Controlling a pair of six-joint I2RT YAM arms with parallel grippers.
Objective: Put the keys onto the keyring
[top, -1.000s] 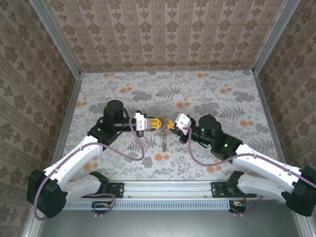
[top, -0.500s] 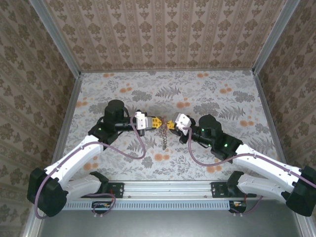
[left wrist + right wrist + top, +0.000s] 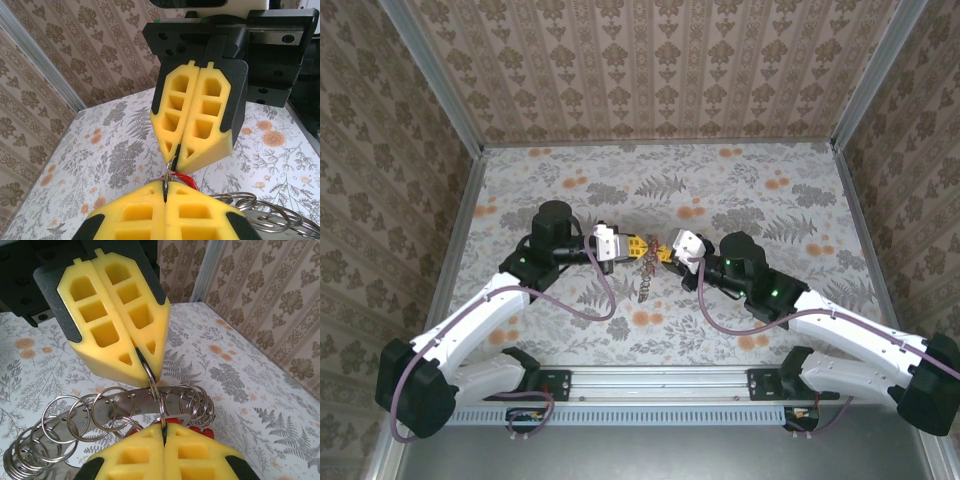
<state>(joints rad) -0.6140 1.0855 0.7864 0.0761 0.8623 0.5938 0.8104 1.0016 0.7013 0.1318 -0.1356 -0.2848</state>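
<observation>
Floral table lies below, and above its middle the two grippers stand tip to tip. The left gripper is closed, its yellow pads pressed flat together. The right gripper faces it, closed the same way. A thin dark loop runs from the seam of one pair of tips to the seam of the other, so both appear to pinch it. Right at the right tips, touching them, sits the red head of a key; its shaft is hidden. Just beyond, between and below the two grippers, the keyring curves as a flat metal band strung with many silver split rings, bunched thick at each end. From above, that bunch hangs from the tips toward the near edge; whether it touches the table I cannot tell. Farther out, the arms reach in from the near rail, elbows spread wide, mauve cables looping beside them. Patterned wallpaper closes the back and sides.
</observation>
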